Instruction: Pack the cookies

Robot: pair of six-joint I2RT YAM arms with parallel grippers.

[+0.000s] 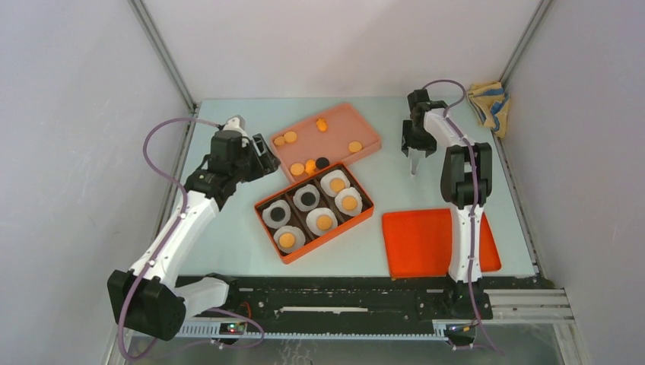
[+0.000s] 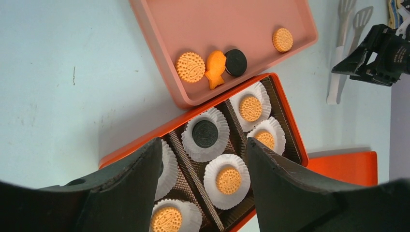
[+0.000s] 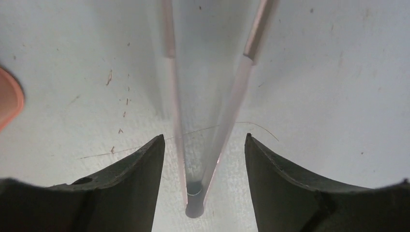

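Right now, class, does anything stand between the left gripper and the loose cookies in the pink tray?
Nothing visible does. The left gripper hangs open above the orange box; the loose cookies lie uncovered in the pink tray just beyond it, nothing over them.

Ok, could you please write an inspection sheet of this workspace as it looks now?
Surface: pale blue table, a few small marks.
Job's things: orange box with six white paper cups, five round cookies seated, sixth cup unclear; several loose on shallow pink tray; flat orange lid near right arm.
Clutter: white plastic tongs; yellow-blue cloth, far right corner.
Claws: left claw open, empty, over box; right claw open, astride tongs.
Cables: purple cables loop along both arms, off the trays.
Surroundings: plain grey walls, metal frame posts.
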